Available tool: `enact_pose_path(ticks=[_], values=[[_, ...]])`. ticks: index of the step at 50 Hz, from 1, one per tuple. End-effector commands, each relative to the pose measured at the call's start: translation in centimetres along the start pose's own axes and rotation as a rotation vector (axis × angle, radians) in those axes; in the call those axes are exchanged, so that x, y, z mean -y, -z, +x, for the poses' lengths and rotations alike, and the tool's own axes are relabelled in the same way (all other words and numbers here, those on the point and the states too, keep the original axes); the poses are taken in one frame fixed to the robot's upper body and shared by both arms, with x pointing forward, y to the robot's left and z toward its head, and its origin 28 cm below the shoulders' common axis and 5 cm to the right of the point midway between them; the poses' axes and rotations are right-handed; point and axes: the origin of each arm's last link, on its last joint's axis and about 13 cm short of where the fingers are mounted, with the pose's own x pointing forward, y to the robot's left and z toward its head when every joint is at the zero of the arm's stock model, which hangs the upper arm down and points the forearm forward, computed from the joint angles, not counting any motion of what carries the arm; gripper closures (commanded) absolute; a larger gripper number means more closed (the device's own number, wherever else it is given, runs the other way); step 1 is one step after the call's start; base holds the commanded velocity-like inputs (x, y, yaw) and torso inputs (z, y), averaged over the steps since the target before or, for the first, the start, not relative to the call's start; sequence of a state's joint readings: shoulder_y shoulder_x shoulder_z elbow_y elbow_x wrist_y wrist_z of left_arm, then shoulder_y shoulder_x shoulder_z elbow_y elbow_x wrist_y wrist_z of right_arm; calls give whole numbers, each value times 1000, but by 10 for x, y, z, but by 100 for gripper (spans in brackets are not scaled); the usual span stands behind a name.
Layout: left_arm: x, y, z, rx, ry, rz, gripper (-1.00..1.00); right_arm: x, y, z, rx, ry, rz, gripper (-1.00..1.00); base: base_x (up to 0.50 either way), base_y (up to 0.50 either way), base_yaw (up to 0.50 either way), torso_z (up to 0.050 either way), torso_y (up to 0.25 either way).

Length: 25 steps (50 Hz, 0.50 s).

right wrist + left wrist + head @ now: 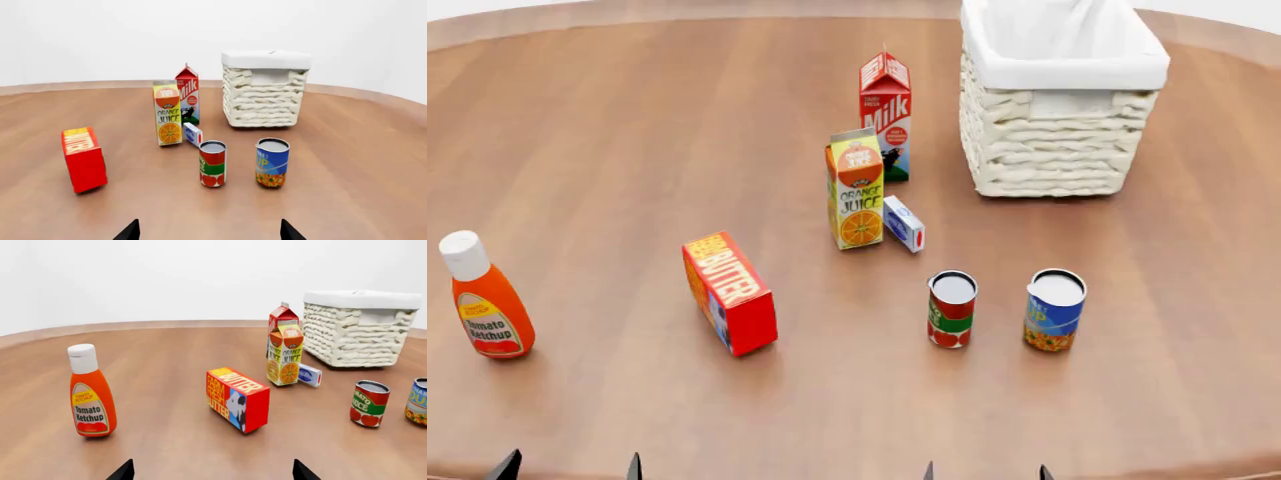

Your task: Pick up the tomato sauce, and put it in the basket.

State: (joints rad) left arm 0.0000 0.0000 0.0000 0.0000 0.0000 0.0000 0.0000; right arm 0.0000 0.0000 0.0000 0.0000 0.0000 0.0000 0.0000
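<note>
The tomato sauce can [952, 310] stands upright on the wooden table, red label with a green band and silver top; it also shows in the right wrist view [213, 164] and the left wrist view [369, 403]. The cream wicker basket [1054, 150] with white lining stands at the back right, also in the right wrist view [265, 97] and the left wrist view [353, 335]. My left gripper [569, 467] and right gripper [985, 472] are open and empty at the near table edge, well short of the can. Only their black fingertips [130, 231] show.
A blue-and-yellow can [1054, 310] stands just right of the tomato sauce. An orange juice carton [856, 190], milk carton [885, 105] and small white-blue box [904, 224] stand behind it. A red butter box [730, 293] and ketchup bottle [486, 297] stand to the left.
</note>
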Motion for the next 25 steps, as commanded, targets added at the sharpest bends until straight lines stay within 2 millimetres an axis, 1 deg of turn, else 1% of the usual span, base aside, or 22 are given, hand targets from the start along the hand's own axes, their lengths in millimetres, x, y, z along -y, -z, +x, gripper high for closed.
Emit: enact_pose_path(ticks=[1, 2, 3, 4, 5, 6, 9, 11, 18, 19, 21, 25], values=[[1, -17, -14, 75, -10, 28, -100, 0, -15, -9, 49, -4, 22, -100, 0, 0, 0, 0, 0], [2, -29, -17, 110, 0, -2, -100, 0, -22, -13, 71, -8, 31, -100, 0, 0, 0, 0, 0], [2, -31, -18, 119, 2, -1, -100, 0, -24, -14, 73, -11, 34, -100, 0, 0, 0, 0, 0], [2, -36, -21, 136, 5, 16, -100, 0, -33, -18, 90, -9, 32, -100, 0, 0, 0, 0, 0], [2, -36, -21, 136, 5, 16, -100, 0, -33, -18, 90, -9, 32, -100, 0, 0, 0, 0, 0], [1, -42, -24, 158, -3, 4, -100, 0, -45, -22, 108, -5, 35, -100, 0, 0, 0, 0, 0], [2, -56, -34, 203, 13, -11, -100, 0, -48, -31, 146, -9, 39, -100, 0, 0, 0, 0, 0], [2, -60, -38, 217, 16, -8, -100, -1, -51, -33, 160, -7, 40, -100, 0, 0, 0, 0, 0], [4, -87, -64, 329, 25, 19, -100, -2, -77, -56, 250, -18, 38, -100, 0, 0, 0, 0, 0], [4, -87, -64, 329, 25, 19, -100, -2, -77, -56, 250, -18, 38, -100, 0, 0, 0, 0, 0], [4, -94, -71, 356, 30, 7, -100, -1, -85, -63, 285, -15, 44, -100, 0, 0, 0, 0, 0], [4, -98, -74, 371, 34, 3, -100, 0, -91, -66, 308, 0, 55, -100, 0, 0, 0, 0, 0]])
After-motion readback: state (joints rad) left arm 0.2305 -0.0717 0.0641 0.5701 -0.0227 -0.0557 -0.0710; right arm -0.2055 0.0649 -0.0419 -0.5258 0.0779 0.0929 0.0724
